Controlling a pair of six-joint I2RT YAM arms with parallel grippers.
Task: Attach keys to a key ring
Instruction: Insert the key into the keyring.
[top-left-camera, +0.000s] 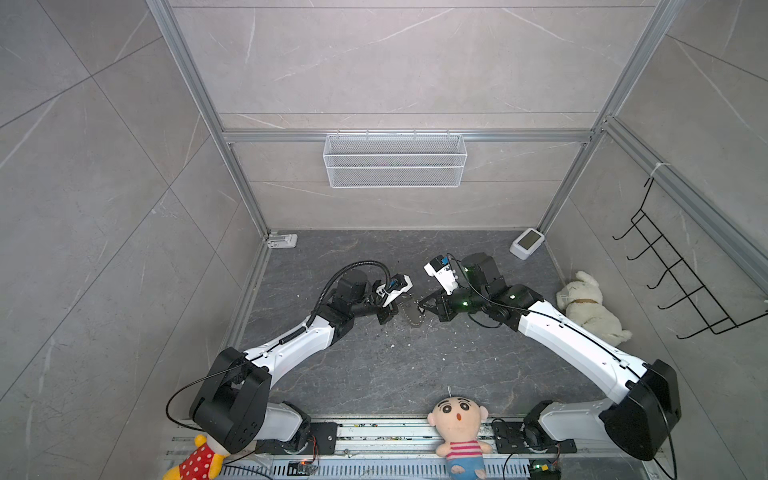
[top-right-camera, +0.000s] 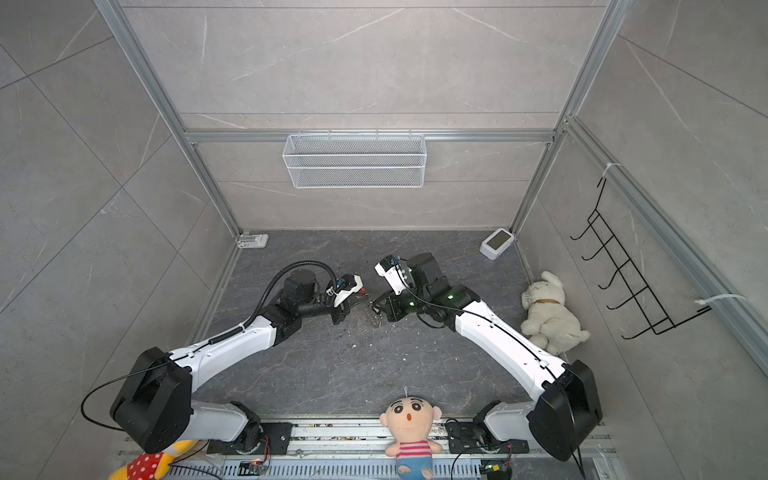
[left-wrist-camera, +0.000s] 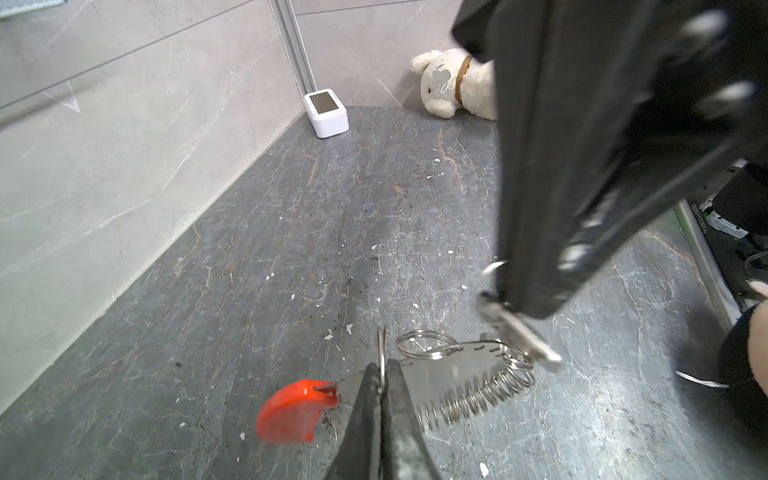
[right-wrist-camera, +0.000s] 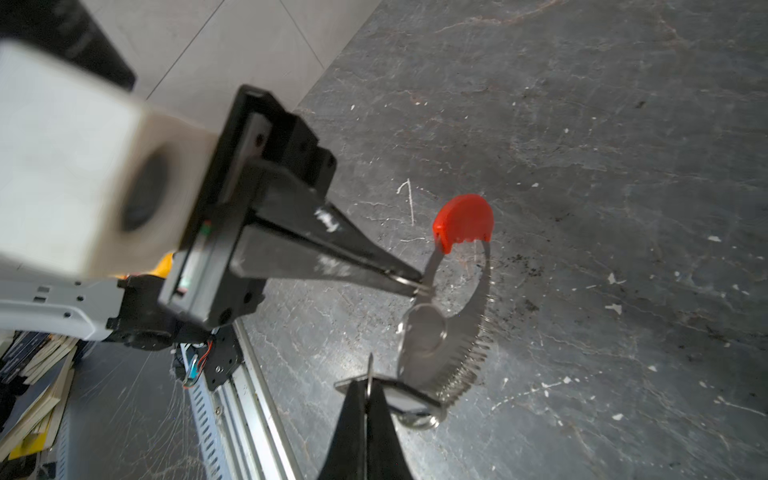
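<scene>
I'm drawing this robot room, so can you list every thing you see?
key ring: one, red and silver, table middle
key: one, silver, beside the key ring
wire basket: one, white, back wall
screen box: one, white, far right corner
bracket: one, white, far left corner
plush dog: one, white, table's right edge
doll: one, striped shirt, front rail
spotted plush: one, yellow and red, front left
hook rack: one, black, right wall
table: one, dark grey, under everything
left gripper: one, black, shut on key ring
right gripper: one, black, shut on key

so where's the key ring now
The key ring is mid-table in both top views, left gripper pinching it near its red end, right gripper holding the key opposite.
</scene>
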